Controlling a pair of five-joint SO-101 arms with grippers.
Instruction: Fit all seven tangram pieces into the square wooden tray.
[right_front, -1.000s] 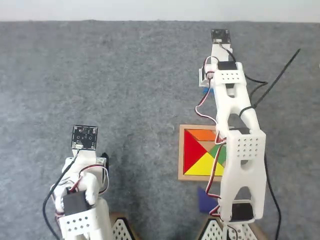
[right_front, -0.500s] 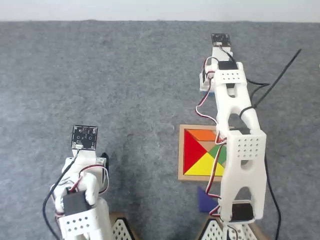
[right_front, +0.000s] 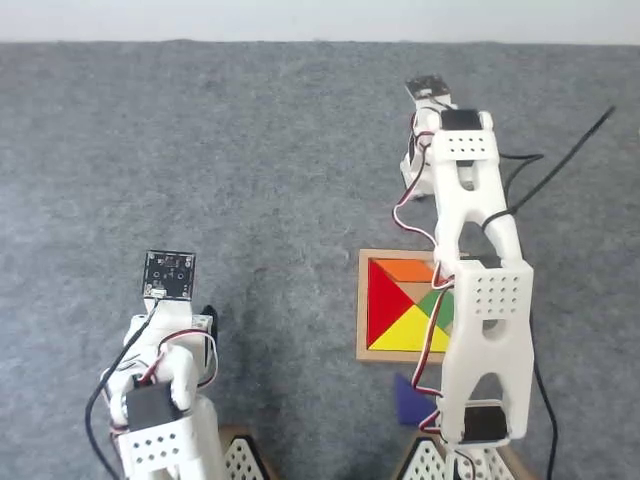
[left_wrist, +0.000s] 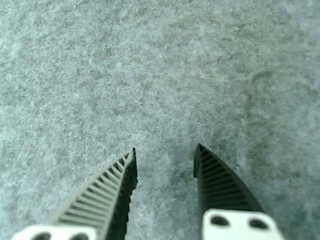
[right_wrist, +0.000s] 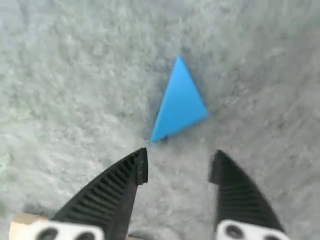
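high view: the square wooden tray (right_front: 363, 305) lies flat on the grey bench (right_front: 250, 170), its right half under the right arm (right_front: 470, 250). inside, a red triangle (right_front: 383, 300) sits against the rim on the side of the left arm (right_front: 160, 385). an orange piece (right_front: 405, 268) runs along the far rim and a yellow triangle (right_front: 415, 332) along the near rim. a green piece (right_front: 437, 308) lies between them, partly hidden by the arm. a dark blue piece (right_front: 407, 398) lies on the bench just outside the tray's near rim, close to the right arm's base. the right arm stretches past the tray's far edge, with its wrist well beyond it. the left arm is folded back near its own base, well apart from the tray, and a wide stretch of bench spreads between the arms and out to the far edge.

left wrist view: the left jaws are released, tips spread over grey bench with nothing between them.

right wrist view: the right jaws are released too, hanging over the bench. a light blue triangle (right_wrist: 180, 102) lies flat just ahead of the tips, one corner just beside one tip. whether they touch cannot be told, and grey bench lies all round its other edges.
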